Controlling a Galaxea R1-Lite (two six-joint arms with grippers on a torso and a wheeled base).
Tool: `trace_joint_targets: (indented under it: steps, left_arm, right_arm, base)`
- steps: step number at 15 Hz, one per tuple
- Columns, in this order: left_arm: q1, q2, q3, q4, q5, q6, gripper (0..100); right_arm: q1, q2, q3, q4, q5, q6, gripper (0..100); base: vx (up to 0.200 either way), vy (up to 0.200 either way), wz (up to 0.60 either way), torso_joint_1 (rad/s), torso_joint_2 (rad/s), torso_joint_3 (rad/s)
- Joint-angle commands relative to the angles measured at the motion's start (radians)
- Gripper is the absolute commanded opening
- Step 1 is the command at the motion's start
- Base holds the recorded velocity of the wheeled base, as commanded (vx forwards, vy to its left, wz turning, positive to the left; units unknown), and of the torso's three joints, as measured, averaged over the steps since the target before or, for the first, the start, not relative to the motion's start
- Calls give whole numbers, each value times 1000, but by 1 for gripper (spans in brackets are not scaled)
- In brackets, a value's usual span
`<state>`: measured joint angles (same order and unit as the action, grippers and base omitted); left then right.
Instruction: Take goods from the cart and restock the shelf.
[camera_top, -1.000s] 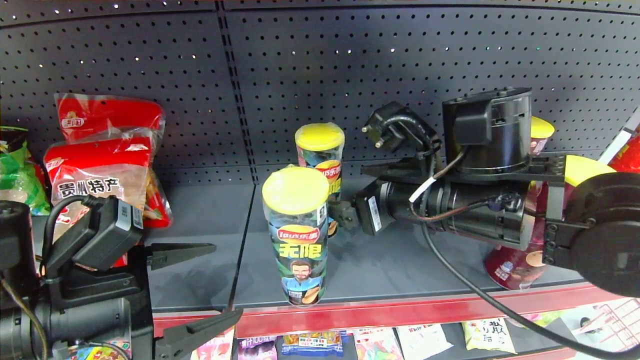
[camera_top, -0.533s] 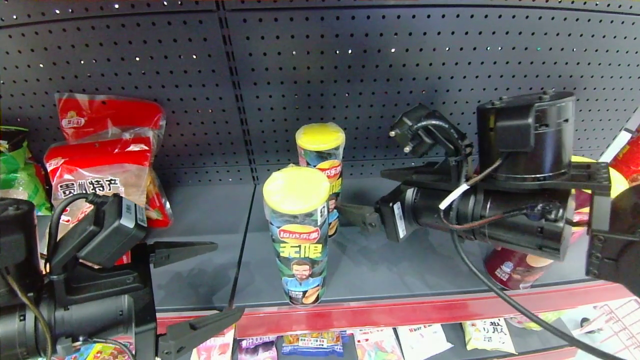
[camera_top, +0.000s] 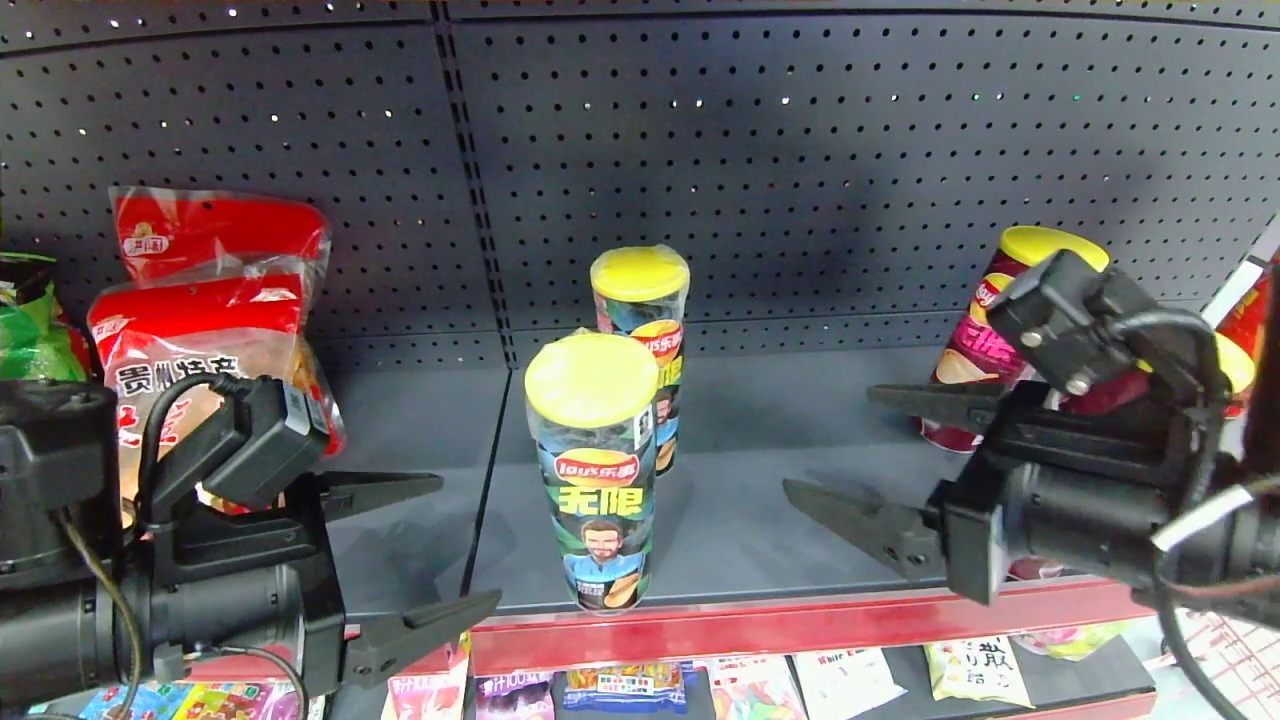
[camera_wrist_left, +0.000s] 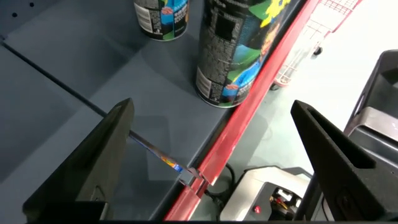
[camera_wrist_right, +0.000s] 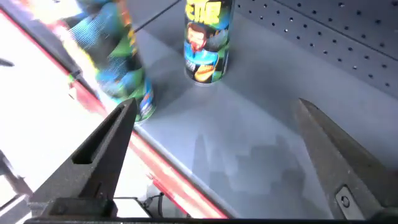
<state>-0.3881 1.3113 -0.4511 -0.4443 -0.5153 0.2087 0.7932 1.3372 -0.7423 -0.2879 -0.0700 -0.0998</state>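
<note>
Where the grey shelf (camera_top: 760, 520) meets its red front strip (camera_top: 800, 625), a tall chip can with a yellow lid, the front can (camera_top: 595, 470), stands upright. The shelf lies under the front can, and a dark wall full of little holes (camera_top: 800, 150) rises behind it.

To the right of the front can, the right gripper (camera_top: 828, 440) hangs over the shelf. Its two fingers are spread wide with nothing between them. To the left of the front can, the left gripper (camera_top: 468, 540) sits at the shelf's edge. Its fingers are spread wide too and hold nothing.

Further left of the front can, red snack bags (camera_top: 200, 320) stand by the wall. Far to the right of the front can, behind the right gripper, a dark red can (camera_top: 975, 330) stands tilted. Just behind the front can stands a second can (camera_top: 645, 320) of the same kind, upright, near it but not touching.
</note>
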Motion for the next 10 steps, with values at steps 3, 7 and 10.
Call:
trace_joint_targets:
  steps: [3, 7, 10]
  left_arm:
    - [0, 17, -3, -1, 3, 0, 100]
    - [0, 32, 2, 1, 58, -5, 100]
    - [15, 62, 0, 1, 83, -5, 100]
  right_arm:
    - [43, -205, 141, 1, 44, 17, 100]
    - [31, -406, 297, 13, 39, 15, 100]
    - [-68, -621, 422, 53, 29, 15, 100]
  base:
    - [0, 0, 0, 0, 0, 0]
    - [0, 0, 0, 0, 0, 0]
    - [0, 0, 0, 0, 0, 0]
